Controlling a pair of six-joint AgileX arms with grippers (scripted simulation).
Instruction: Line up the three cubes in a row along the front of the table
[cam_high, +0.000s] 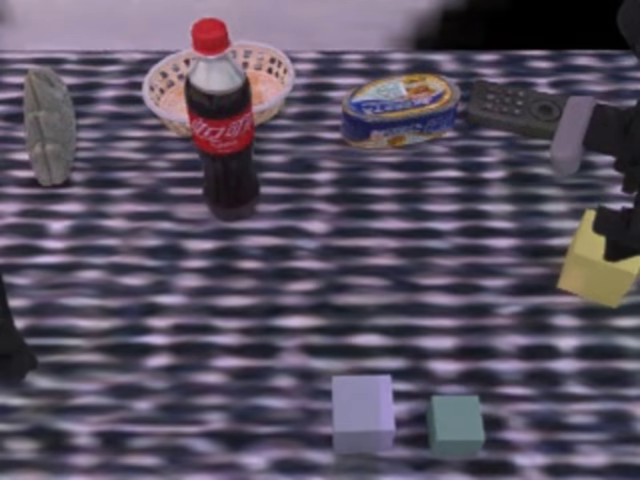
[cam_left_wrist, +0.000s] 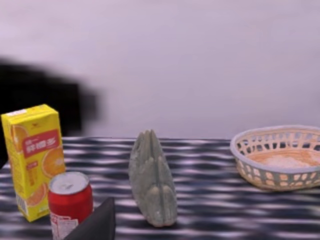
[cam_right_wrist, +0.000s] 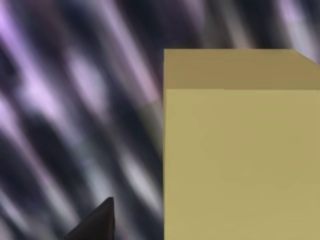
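Near the front edge of the striped table (cam_high: 300, 300), the lavender cube (cam_high: 363, 412) and the smaller teal-green cube (cam_high: 456, 424) sit side by side, a small gap between them. The larger pale yellow cube (cam_high: 598, 270) is at the far right edge, farther back. My right gripper (cam_high: 615, 235) is directly over it and open. In the right wrist view the yellow cube (cam_right_wrist: 240, 150) fills the right half of the frame, and one dark fingertip (cam_right_wrist: 102, 220) stands clear of its side; the other finger is hidden. My left gripper (cam_high: 12, 345) is parked at the left edge, open.
Along the back stand a grey-green ridged object (cam_high: 49, 125), a wicker basket (cam_high: 218, 82), a cola bottle (cam_high: 222, 125), a blue tin (cam_high: 400, 110) and a remote (cam_high: 515, 107). The left wrist view also shows a juice carton (cam_left_wrist: 34, 160) and a red can (cam_left_wrist: 70, 202).
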